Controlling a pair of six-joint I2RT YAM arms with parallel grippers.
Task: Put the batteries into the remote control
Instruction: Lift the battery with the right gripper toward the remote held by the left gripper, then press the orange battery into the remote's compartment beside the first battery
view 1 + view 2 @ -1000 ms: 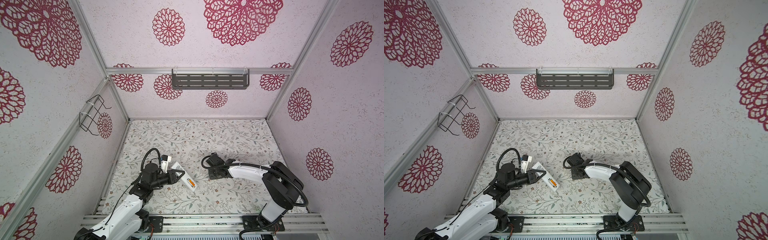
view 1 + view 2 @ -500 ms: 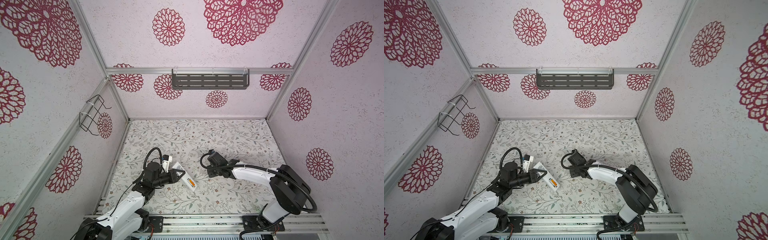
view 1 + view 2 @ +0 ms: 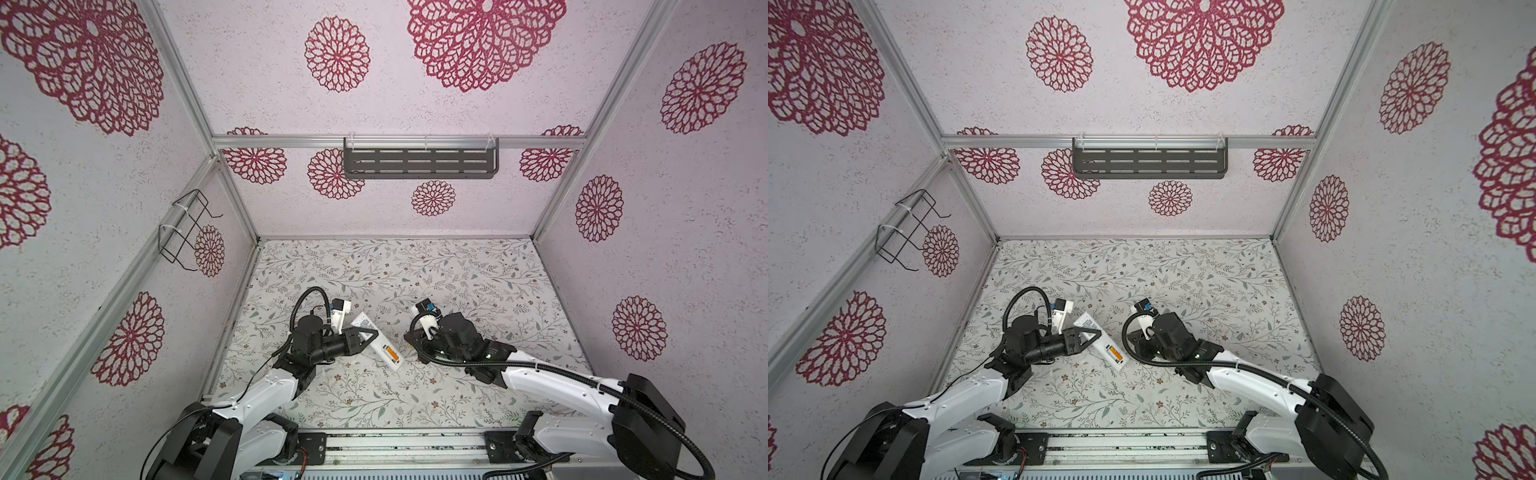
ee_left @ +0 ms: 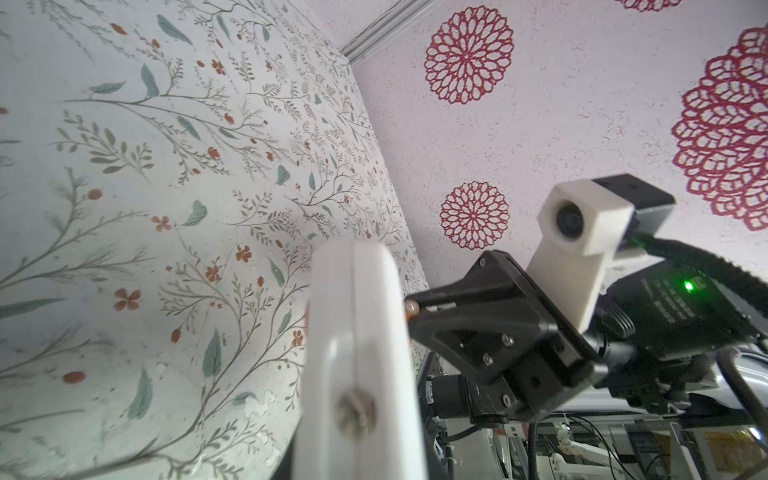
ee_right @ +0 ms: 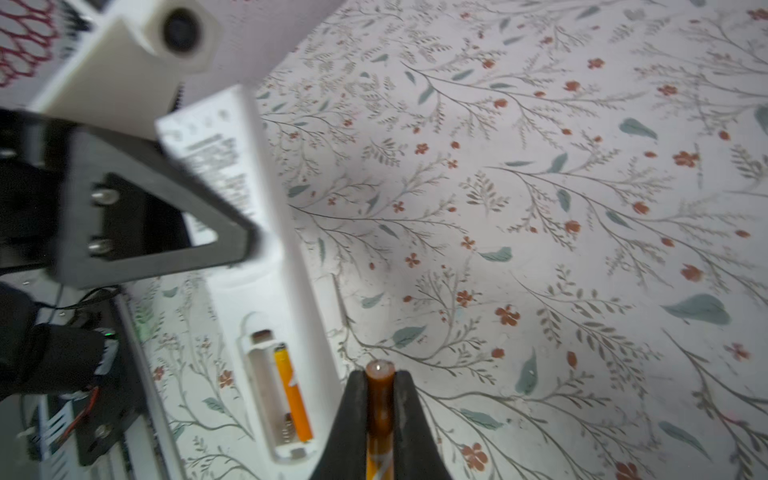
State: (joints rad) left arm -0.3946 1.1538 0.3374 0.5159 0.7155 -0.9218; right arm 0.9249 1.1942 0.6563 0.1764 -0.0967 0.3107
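Clamping the light, slick battery (image 5: pixel 379 409) by its sides, the right gripper (image 5: pixel 379 376) likely holds firm — the left gripper (image 3: pixel 372 333) clamps the stiff remote (image 5: pixel 272 286) mid-body.

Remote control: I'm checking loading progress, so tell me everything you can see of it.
The remote control is a slim white plastic bar, back side up, lying diagonally between the two arms in both top views. A printed label covers one end of its back. At the other end its battery compartment stands open: one orange battery sits in one slot and the other slot is empty. The left claw is shut across its middle.
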